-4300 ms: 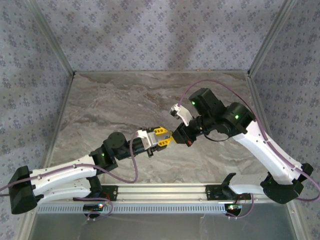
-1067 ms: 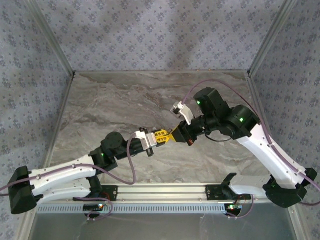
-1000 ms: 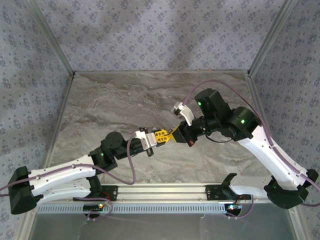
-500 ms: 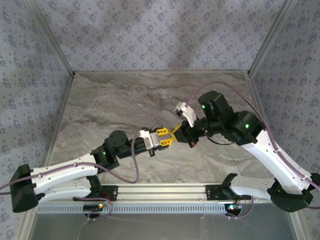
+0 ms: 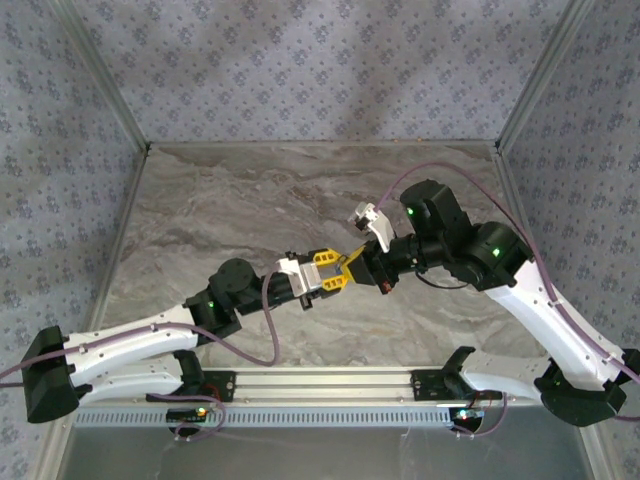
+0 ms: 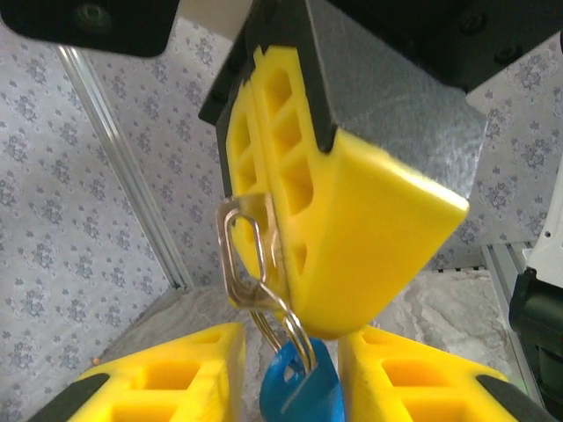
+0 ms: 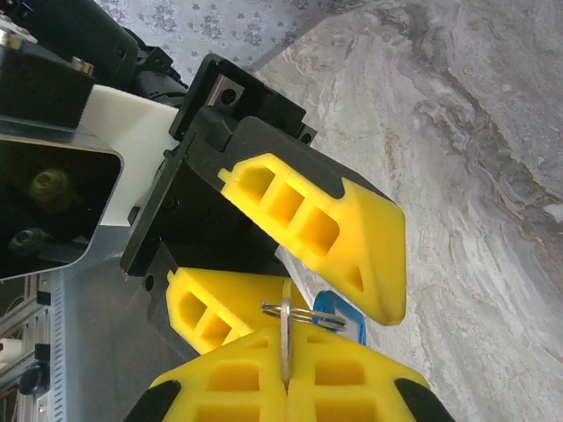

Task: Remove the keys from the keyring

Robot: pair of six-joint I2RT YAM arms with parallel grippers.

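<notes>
I'm watching right claw (image 7: 286, 374) pinching keyring (image 6: 251, 264), pads pressed together. Blue keys (image 6: 299, 391) dangling off ring's free end, long axis running away from right claw, sitting between spread fingers of left claw (image 5: 335, 272), seemingly not touching. I'm judging left claw nearer for pulling.

We read no lettering, brand, number or sign — the patterned walls (image 5: 300, 70) and the marbled desk (image 5: 230, 200) carry only ornament.
</notes>
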